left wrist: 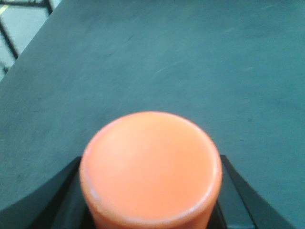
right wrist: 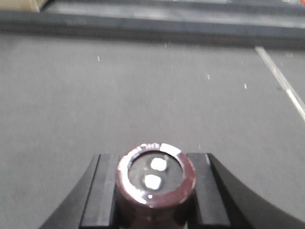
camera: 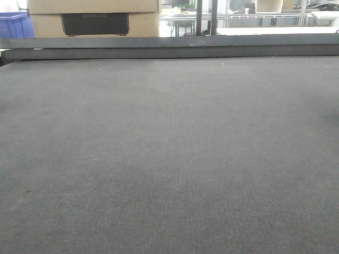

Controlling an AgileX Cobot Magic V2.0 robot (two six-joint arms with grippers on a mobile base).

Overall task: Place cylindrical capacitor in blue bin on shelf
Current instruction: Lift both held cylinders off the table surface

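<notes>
In the right wrist view, my right gripper [right wrist: 156, 188] is shut on the cylindrical capacitor [right wrist: 156, 174], a short dark brown cylinder whose end face shows two silver terminals. Black fingers [right wrist: 102, 191] press it from both sides above the grey table. My left gripper [left wrist: 150, 200] is shut on an orange cylinder [left wrist: 150, 167] whose flat round top fills the lower part of the left wrist view. A blue bin [camera: 13, 24] shows at the far top left of the front view, beyond the table. The shelf is out of view. Neither gripper appears in the front view.
The grey felt-like table [camera: 169, 159] fills the front view, with a dark raised rail [camera: 169, 47] along its far edge. A cardboard box [camera: 92, 18] stands behind that rail. The table's left edge [left wrist: 24, 57] and a white line [right wrist: 281, 81] show in the wrist views.
</notes>
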